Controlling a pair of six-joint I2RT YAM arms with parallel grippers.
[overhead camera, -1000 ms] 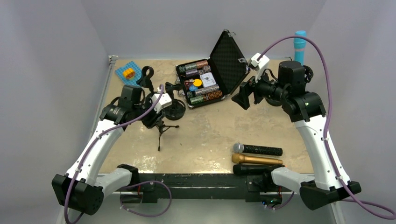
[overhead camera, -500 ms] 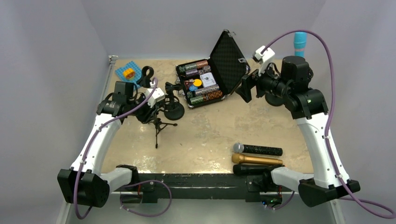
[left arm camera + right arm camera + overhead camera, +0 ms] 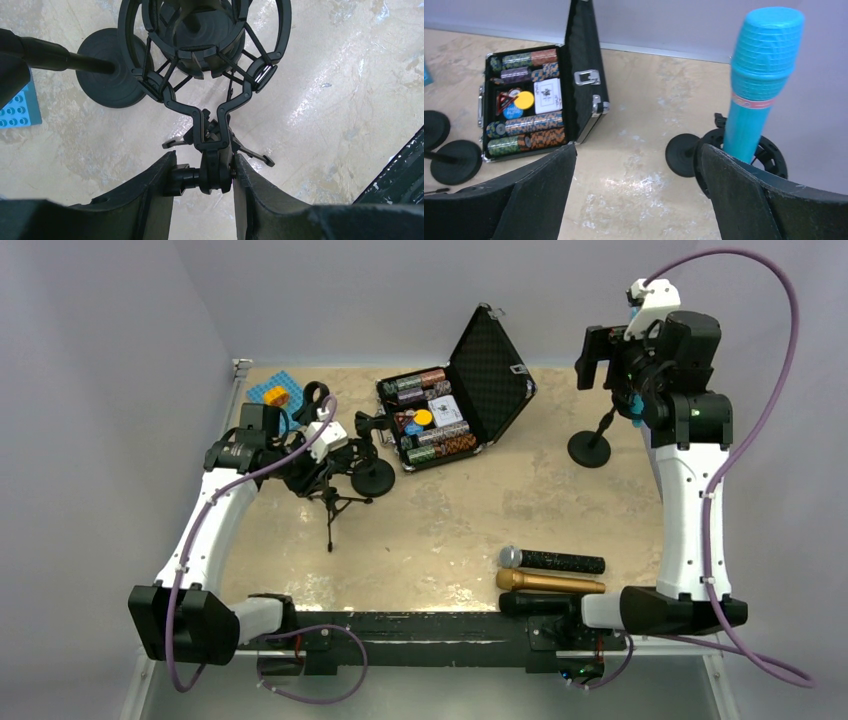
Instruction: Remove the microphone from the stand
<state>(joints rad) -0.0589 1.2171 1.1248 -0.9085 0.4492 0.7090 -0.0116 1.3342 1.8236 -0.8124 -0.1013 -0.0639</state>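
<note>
Spread wide and holding nothing: right end effector [image 3: 638, 148], up high at the far right of the sandy worktop [image 3: 480, 510]. Just past its right finger, the bright blue plastic microphone [image 3: 764, 75], upright in the ring clip of the black round-foot metal stand [image 3: 681, 155]. Pink band around the handle, print too blurry to read. Pinched tight on the joint of the small black three-leg stand [image 3: 216, 172], under its round wire cage: left end effector [image 3: 204, 161]. Behind, the open black case [image 3: 585, 60] of poker chips, with the writing on the blue chip reading SMALL BLIND.
</note>
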